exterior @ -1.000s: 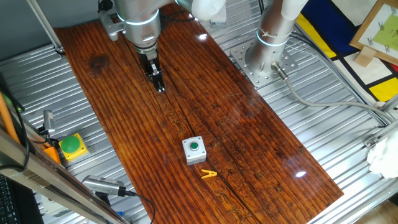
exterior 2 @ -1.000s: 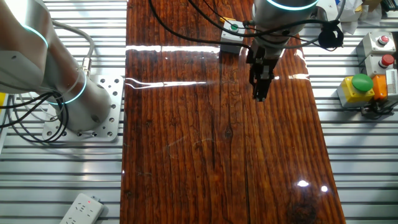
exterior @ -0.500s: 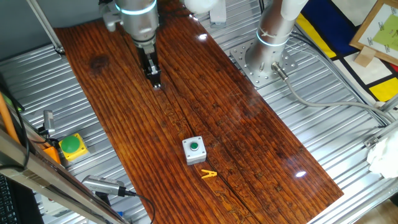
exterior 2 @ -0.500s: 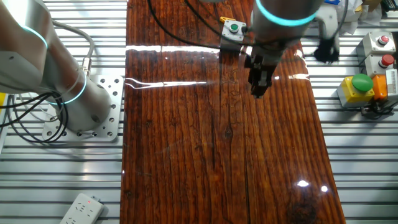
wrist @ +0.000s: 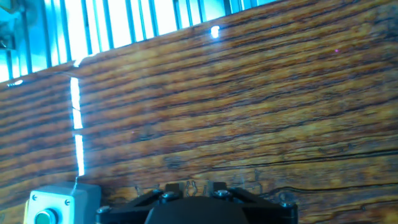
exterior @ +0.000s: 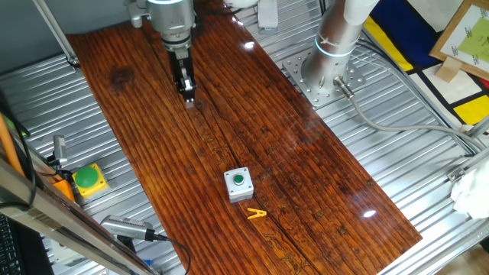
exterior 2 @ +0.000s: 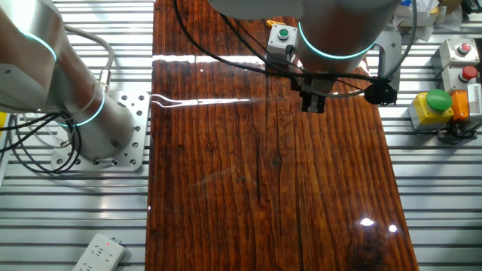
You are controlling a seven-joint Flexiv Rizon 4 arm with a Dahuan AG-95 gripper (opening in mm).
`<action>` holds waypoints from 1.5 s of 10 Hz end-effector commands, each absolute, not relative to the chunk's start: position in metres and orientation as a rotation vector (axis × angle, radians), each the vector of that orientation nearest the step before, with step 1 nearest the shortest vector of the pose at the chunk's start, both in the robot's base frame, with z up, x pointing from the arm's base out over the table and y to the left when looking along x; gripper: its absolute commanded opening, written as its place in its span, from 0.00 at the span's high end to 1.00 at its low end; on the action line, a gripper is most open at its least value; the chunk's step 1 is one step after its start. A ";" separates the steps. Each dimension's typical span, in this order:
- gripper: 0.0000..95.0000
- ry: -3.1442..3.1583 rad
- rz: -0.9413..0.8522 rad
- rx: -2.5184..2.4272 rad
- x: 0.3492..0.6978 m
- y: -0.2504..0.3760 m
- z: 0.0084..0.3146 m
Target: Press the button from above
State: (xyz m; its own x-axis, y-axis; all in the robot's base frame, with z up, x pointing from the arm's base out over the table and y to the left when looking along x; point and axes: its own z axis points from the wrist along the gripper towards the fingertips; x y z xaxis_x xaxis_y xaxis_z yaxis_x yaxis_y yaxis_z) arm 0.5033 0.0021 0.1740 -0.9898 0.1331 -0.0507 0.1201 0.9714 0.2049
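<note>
Pincer: my pincer [exterior: 187, 95] hangs fingers-down above the wooden tabletop [exterior: 290, 160]; I cannot tell how wide it stands, and I see nothing in it.
Button: the green push-button in its light-grey box [exterior: 238, 184] rests on the wood well apart from my pincer.
Clip: a yellow clothespin [exterior: 257, 214] lies just beyond the box.

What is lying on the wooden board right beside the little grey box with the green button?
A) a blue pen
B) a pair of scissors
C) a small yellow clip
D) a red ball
C: in one fixed view a small yellow clip lies on the wooden board just beside the grey box with the green button, on the side away from the gripper.
</note>
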 end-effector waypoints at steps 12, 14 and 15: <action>1.00 3.044 0.169 0.269 0.527 0.040 0.176; 1.00 3.034 0.160 0.277 0.525 0.048 0.174; 1.00 3.033 0.149 0.279 0.524 0.051 0.173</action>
State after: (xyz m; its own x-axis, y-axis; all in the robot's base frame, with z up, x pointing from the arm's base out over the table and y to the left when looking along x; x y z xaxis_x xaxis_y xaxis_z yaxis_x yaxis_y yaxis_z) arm 0.5230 0.0517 0.1727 -0.9787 0.1864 -0.0856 0.1772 0.9785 0.1053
